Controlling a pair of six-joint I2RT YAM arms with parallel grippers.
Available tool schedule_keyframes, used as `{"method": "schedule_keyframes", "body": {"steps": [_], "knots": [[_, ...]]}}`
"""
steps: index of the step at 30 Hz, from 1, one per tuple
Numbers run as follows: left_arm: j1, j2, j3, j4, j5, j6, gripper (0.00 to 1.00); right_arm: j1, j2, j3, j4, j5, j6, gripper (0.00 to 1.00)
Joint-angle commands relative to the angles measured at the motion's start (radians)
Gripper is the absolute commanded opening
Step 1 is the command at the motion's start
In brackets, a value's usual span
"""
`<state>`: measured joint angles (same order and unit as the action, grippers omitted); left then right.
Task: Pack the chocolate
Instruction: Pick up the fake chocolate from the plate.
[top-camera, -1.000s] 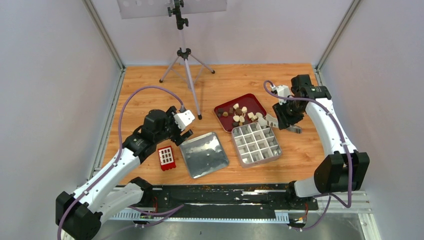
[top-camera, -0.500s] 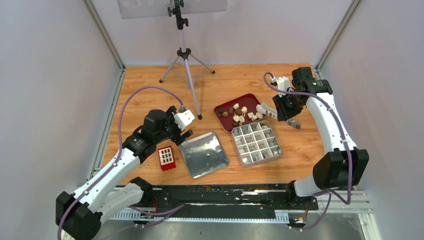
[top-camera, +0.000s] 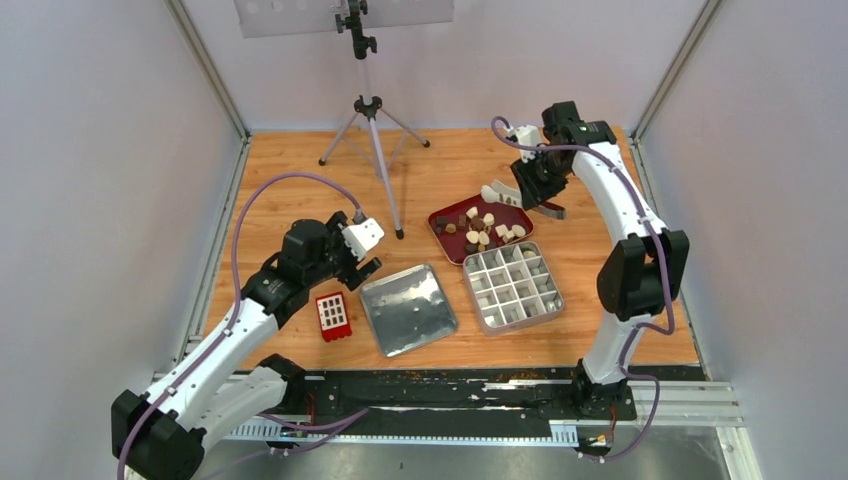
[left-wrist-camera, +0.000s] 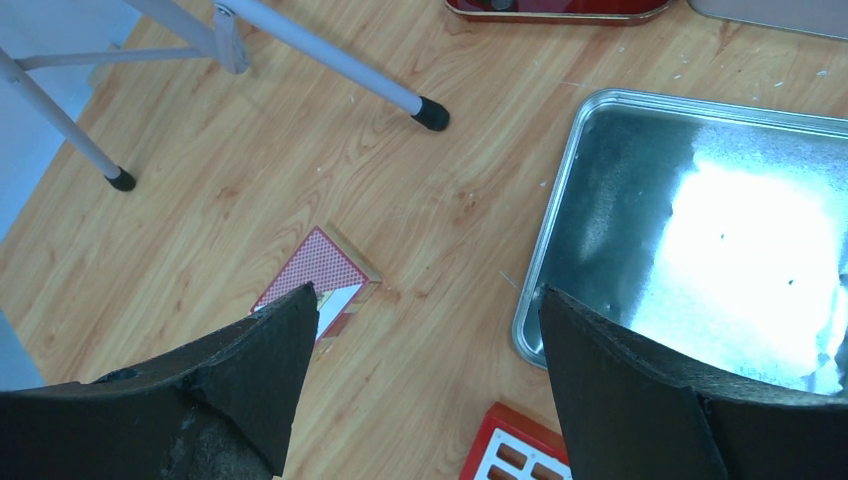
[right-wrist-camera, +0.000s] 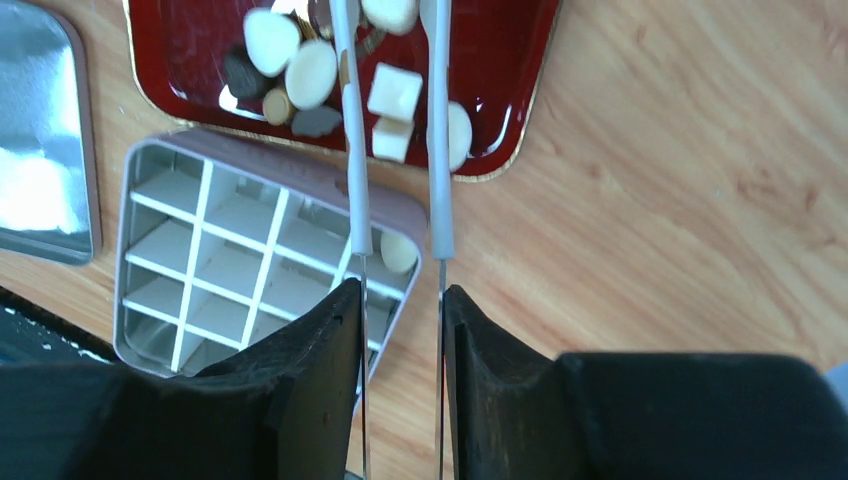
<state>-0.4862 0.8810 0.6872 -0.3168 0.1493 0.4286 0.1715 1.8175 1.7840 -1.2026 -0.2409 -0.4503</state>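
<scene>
cream-white and dark-brown chocolate pcs (right-wrist-camera: 394, 92) are sitting in the glossy red tray (right-wrist-camera: 500, 60). right gripper (right-wrist-camera: 398, 300) is clenching thin white-sleeved tweezers (right-wrist-camera: 351, 150), left gripper (left-wrist-camera: 427, 295) is hanging released. risk: pc slipping off the tips, missing the grey gridded tin (right-wrist-camera: 250, 161).

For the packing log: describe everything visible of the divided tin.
The divided tin is a square, grey, metal-looking box with rounded corners, open-topped, white dividers forming a four-by-four grid. It lies flat and skewed on the wooden table, close beside the red tray and the silver lid. One cream-white chocolate sits in a corner cell; other visible cells look empty.
</scene>
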Motion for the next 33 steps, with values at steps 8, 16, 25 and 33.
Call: {"method": "schedule_keyframes", "body": {"steps": [8, 16, 25, 33], "knots": [[0.053, -0.027, 0.043, -0.012, 0.036, -0.002, 0.89, 0.062, 0.169, 0.161, 0.028, -0.028, 0.058, 0.36], [0.075, -0.034, 0.037, -0.016, 0.057, -0.016, 0.89, 0.100, 0.220, 0.195, 0.033, -0.027, 0.064, 0.38], [0.081, -0.043, 0.025, -0.004, 0.064, -0.025, 0.90, 0.125, 0.255, 0.198, 0.048, 0.063, 0.063, 0.38], [0.089, -0.053, 0.008, 0.006, 0.072, -0.034, 0.91, 0.126, 0.256, 0.166, 0.053, 0.105, 0.054, 0.37]]}}
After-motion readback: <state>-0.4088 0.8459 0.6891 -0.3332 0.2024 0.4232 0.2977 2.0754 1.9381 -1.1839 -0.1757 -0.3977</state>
